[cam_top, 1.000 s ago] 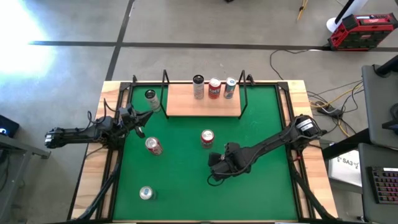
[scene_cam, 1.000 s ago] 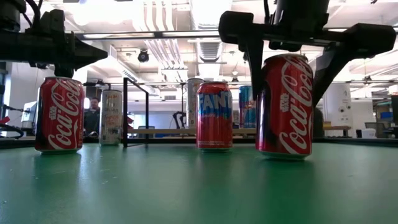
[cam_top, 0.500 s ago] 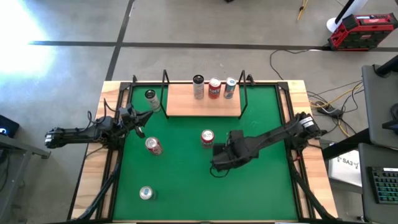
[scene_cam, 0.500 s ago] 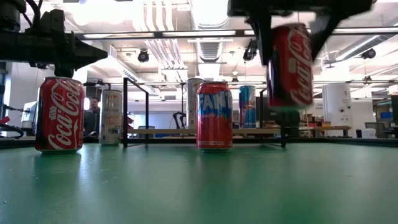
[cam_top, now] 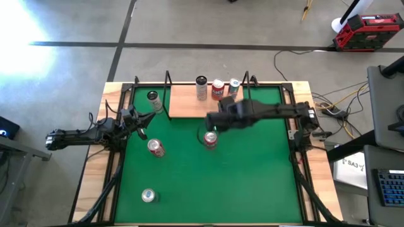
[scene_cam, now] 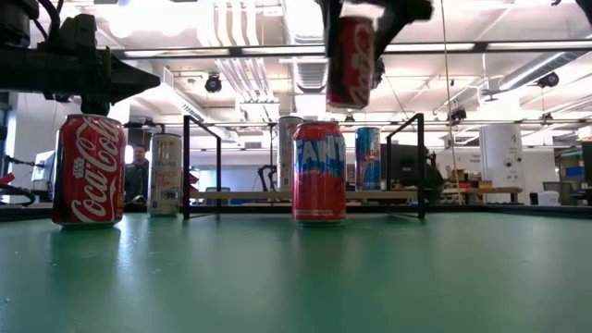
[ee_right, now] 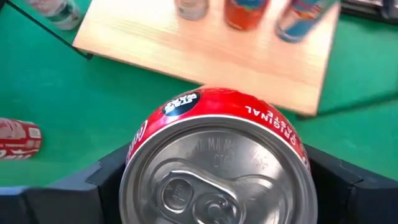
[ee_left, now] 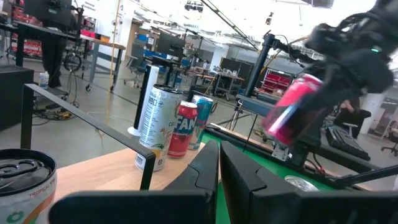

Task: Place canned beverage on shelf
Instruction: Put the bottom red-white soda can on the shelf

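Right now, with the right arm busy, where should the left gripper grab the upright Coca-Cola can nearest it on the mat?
Probably across the round side wall of the Coca-Cola can at mid-height, coming level from the left gripper's side. It stands upright on the green mat with bare mat around it, so both flanks are free. The right gripper holds a red can aloft.

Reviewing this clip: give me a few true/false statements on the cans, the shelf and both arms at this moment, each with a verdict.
1. The right gripper holds a red Coca-Cola can clear of the green mat. True.
2. The shelf is bare. False: three cans stand along its back edge.
3. The left gripper carries a can. False: it waits at the mat's left edge, jaws shut on nothing.
4. A Fanta can stands upright on the mat. True.
5. The held can already rests on the shelf. False: it hangs in the air.
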You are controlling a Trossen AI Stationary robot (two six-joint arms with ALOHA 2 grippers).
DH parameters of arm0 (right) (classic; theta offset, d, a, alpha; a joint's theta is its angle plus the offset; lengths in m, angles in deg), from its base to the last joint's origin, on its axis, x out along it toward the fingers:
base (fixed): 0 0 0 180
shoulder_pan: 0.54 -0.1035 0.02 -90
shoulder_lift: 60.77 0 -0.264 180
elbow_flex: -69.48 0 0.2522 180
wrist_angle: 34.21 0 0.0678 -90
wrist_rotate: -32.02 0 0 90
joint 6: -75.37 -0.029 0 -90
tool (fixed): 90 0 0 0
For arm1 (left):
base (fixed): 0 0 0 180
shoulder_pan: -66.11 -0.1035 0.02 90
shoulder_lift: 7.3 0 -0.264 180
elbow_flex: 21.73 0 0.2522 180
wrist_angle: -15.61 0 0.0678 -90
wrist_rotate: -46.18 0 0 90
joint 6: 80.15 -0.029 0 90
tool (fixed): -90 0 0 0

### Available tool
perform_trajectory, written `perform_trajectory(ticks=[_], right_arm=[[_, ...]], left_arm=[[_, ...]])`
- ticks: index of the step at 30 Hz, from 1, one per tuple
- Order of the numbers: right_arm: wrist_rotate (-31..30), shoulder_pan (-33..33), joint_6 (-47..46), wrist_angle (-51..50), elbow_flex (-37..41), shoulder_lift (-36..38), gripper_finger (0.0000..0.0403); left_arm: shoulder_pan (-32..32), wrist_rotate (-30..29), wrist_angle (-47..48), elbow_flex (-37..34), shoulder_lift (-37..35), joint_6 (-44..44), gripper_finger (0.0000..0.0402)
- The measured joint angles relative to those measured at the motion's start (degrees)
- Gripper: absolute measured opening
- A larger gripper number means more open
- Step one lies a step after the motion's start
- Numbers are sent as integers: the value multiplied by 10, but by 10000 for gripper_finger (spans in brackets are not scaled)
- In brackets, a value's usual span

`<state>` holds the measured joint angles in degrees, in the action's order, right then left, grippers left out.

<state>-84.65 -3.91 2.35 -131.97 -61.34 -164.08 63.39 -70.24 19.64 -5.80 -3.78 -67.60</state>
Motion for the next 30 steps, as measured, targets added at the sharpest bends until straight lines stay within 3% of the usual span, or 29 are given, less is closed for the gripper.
perform_trajectory(ticks=[11, 22, 30], right_arm=[[133, 114, 224, 116, 12, -24, 326], [154, 145, 334, 147, -9, -91, 328], [162, 149, 388, 139, -124, -175, 329]], left_arm=[[0, 0, 0, 0, 0, 0, 0], [0, 0, 0, 0, 1, 0, 0], [0, 0, 0, 0, 2, 0, 0]])
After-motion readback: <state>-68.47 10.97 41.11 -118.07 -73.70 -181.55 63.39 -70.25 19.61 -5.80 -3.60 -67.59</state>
